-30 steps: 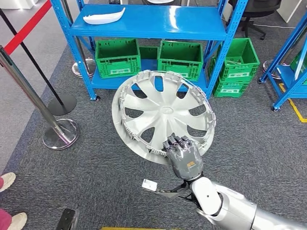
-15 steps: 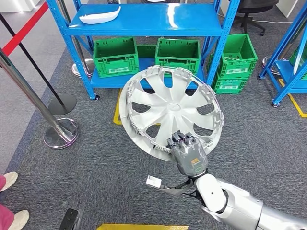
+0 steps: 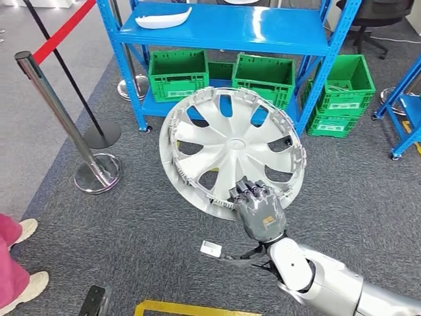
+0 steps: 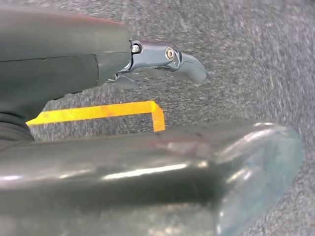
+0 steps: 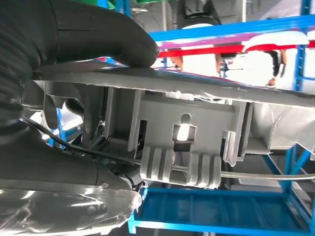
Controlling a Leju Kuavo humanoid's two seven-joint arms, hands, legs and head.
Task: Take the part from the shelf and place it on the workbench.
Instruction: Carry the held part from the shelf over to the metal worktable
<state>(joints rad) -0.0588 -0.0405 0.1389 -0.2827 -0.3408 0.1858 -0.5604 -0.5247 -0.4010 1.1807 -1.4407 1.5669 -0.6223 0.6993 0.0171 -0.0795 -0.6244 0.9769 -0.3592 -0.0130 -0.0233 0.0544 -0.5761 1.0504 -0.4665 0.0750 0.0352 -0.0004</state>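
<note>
A large silver wheel cover with several spokes hangs tilted above the grey carpet in the head view. My right hand grips its near rim from below, fingers curled over the edge. In the right wrist view my thumb presses on top of the cover's grey ribbed rim. In the left wrist view my left hand hangs over the carpet; whether its fingers are apart or closed I cannot tell.
A blue shelf stands ahead with a white part on its top board and green crates below. A stanchion with red tape stands at the left. A person's shoes are at the lower left. Yellow floor tape lies near me.
The whole picture has shifted, so the camera has moved relative to the shelf and stanchion. The wheel cover stays held in my right hand in the same way.
</note>
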